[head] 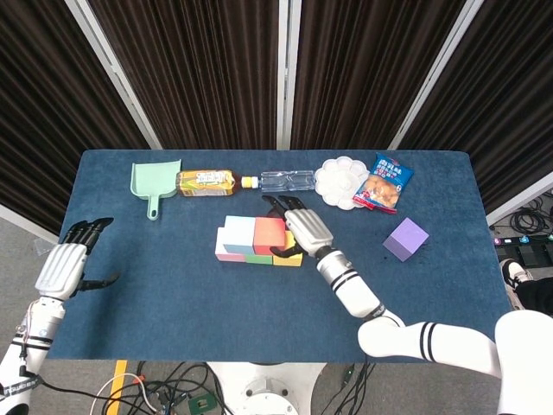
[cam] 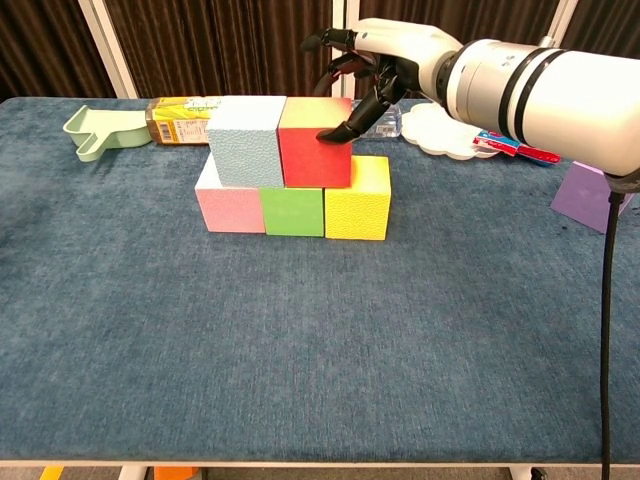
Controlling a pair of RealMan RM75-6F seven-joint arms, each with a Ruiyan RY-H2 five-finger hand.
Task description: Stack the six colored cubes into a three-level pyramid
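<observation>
The right hand [cam: 372,75] reaches in from the right over the bench [cam: 300,350], its white forearm angled down toward the cube stack. Its fingers are spread and slightly curled, holding nothing; the thumb tip touches the right upper face of the red cube [cam: 316,142], and the other fingers hover above and behind that cube. In the head view the palm sits just right of the stack, back of the hand upward.

The stack stands near the middle of the bench. The bottom row runs pink cube [cam: 229,207], green cube [cam: 293,210], yellow cube [cam: 358,197], left to right, touching. On top sit the light blue cube [cam: 246,141] and the red cube, side by side. The purple cube [head: 405,239] lies alone, well apart to the right.

The left hand [head: 67,262] hovers at the near left edge of the bench, fingers apart and pointing away, empty.

Along the far side lie a green dustpan [head: 154,182], a tea bottle [head: 207,181], a clear bottle [head: 287,181], a white palette [head: 339,181] and a snack bag [head: 384,183].
</observation>
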